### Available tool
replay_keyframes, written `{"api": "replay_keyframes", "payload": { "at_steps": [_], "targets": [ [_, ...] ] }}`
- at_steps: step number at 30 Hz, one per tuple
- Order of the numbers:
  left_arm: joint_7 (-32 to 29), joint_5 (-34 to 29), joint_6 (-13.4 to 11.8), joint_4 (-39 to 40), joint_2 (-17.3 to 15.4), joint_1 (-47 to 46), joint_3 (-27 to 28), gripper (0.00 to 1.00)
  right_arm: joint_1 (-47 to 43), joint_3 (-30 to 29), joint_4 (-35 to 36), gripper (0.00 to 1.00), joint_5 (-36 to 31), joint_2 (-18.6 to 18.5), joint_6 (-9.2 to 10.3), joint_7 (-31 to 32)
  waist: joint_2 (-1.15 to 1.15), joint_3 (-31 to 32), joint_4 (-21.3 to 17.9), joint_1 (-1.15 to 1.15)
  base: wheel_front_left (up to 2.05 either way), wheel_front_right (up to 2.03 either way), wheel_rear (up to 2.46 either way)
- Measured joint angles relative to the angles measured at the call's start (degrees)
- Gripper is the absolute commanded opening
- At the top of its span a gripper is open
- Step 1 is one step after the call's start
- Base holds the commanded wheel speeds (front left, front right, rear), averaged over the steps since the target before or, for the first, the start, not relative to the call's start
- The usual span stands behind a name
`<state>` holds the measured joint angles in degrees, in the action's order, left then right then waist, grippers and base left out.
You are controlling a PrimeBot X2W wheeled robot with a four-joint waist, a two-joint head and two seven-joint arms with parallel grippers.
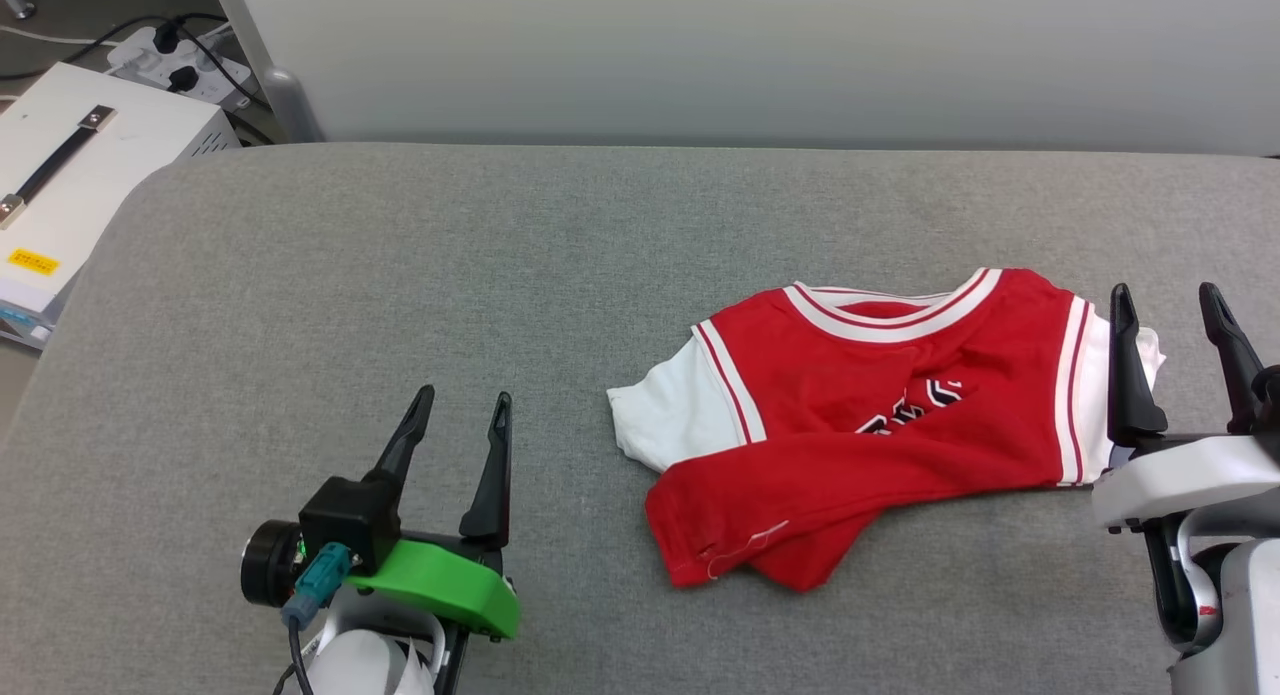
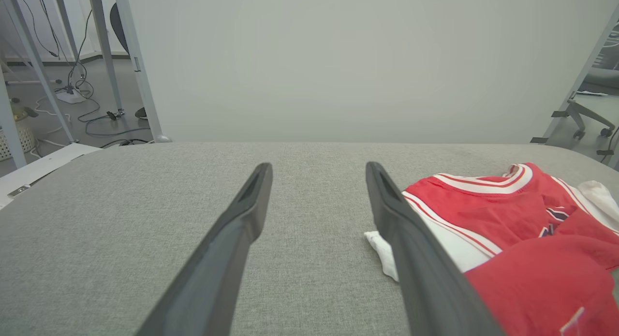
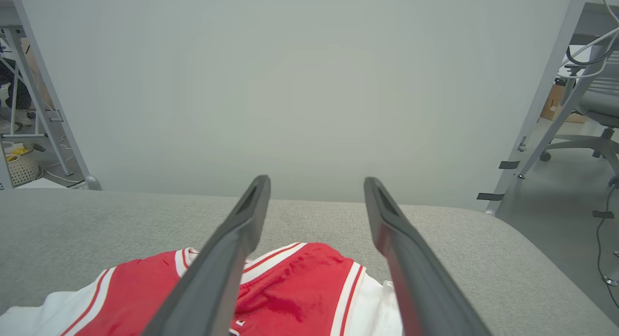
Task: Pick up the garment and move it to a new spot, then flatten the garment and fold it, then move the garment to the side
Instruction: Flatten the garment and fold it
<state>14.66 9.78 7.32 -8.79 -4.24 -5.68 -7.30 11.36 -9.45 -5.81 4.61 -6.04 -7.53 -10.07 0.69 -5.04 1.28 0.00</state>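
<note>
The garment (image 1: 860,425) lies on the right half of the grey table (image 1: 400,255), front up, with its striped collar (image 1: 890,310) toward the far edge. Its lower part is doubled up slantwise across the chest, so the black lettering (image 1: 910,405) is half covered. The hem (image 1: 720,555) sits at the near left. One white sleeve (image 1: 665,415) is spread flat toward the middle of the table.

The left fingers (image 1: 493,465) are spread wide with nothing between them, well apart from the cloth. The right fingers (image 1: 1128,375) are likewise spread and empty, at the garment's right edge. The other sleeve (image 1: 1095,375) is partly hidden behind them, and it is not touched.

The cloth is judged to be light, thin and limp. It should sag and bunch when lifted from one point, and it is not likely to be harmed by a firm pinch. Some drag on the woven table cover is to be expected, so lifting seems better than sliding. A hold at both shoulders, where the sleeve trim meets the red body, would probably let it hang open. For flattening, the doubled hem is best taken at its corners, one layer only, and drawn toward the near edge
</note>
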Motion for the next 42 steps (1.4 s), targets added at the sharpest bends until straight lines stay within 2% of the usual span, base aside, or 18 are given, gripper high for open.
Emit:
{"api": "replay_keyframes", "payload": {
  "at_steps": [4, 6, 10, 15, 18, 21, 30, 31, 32, 36, 42],
  "targets": [
    [-0.3, 1.5, 0.0, -2.1, -1.0, -1.3, -2.9, 1.0, -1.2, -0.3, 1.9, 1.0, -0.7, 0.6, 0.0, -0.3, 0.0, -0.8, -0.3, 0.0, 0.0, 0.0, 0.0],
    [-3.1, 2.8, 0.0, -3.3, -1.7, -3.5, -5.4, 1.0, -1.4, -0.8, 2.7, 1.0, -1.0, 0.7, 0.0, -0.3, 0.0, -1.4, -0.4, 0.0, 0.0, 0.0, 0.0],
    [-13.6, 4.6, 0.0, -5.6, -2.7, -10.8, -9.6, 1.0, -1.5, -1.5, 4.1, 1.0, -1.9, 0.8, 0.0, 0.0, 0.0, -2.9, -0.6, 0.0, 0.0, 0.0, 0.0],
    [-30.8, 7.3, 0.0, -10.8, -2.7, -19.5, -13.1, 1.0, -1.5, -0.6, 4.7, 1.0, -2.4, 1.2, 0.0, 0.0, 0.0, -5.2, -1.5, 0.0, 0.0, 0.0, 0.0],
    [-37.3, 7.1, -0.4, -13.8, -2.9, -22.1, -13.9, 1.0, -1.4, 0.2, 4.7, 1.0, -2.5, 1.5, 0.0, 0.0, 0.0, -6.2, -2.5, 0.0, 0.0, 0.0, 0.0],
    [-40.0, 6.4, -1.6, -16.2, -3.1, -24.1, -14.2, 1.0, -1.3, 0.5, 4.6, 1.0, -2.5, 1.7, 0.0, -0.1, 0.0, -7.2, -3.8, 0.0, 0.0, 0.0, 0.0],
    [-39.9, 4.8, -2.8, -22.5, -4.2, -26.1, -15.4, 1.0, -1.2, 0.7, 3.4, 1.0, -2.5, 2.2, 0.0, -1.8, 0.0, -9.6, -7.0, 0.0, 0.0, 0.0, 0.0],
    [-39.9, 4.4, -2.8, -22.9, -4.4, -26.4, -15.9, 0.27, -1.1, 0.7, 3.3, 1.0, -2.5, 2.3, 0.0, -1.9, 0.0, -9.8, -7.3, 0.0, 0.0, 0.0, 0.0],
    [-40.0, 4.2, -2.7, -23.4, -4.6, -26.6, -16.3, 0.0, -1.1, 0.7, 3.1, 1.0, -2.5, 2.3, 0.0, -1.9, 0.0, -9.9, -7.5, 0.0, 0.0, 0.0, 0.0],
    [-38.2, 4.2, -2.6, -24.1, -4.4, -26.7, -16.5, 0.0, -1.1, 0.5, 2.6, 1.0, -2.7, 2.5, 0.0, -2.1, 0.0, -9.6, -7.6, 0.01, 0.0, 0.0, 0.0],
    [-29.3, 4.2, -5.4, -24.4, -6.3, -26.7, -13.4, 0.0, -1.1, 0.1, 1.7, 1.0, -3.0, 2.6, 0.0, -2.1, 0.0, -8.1, -6.8, 0.01, 0.0, 0.0, 0.0]
  ]
}}
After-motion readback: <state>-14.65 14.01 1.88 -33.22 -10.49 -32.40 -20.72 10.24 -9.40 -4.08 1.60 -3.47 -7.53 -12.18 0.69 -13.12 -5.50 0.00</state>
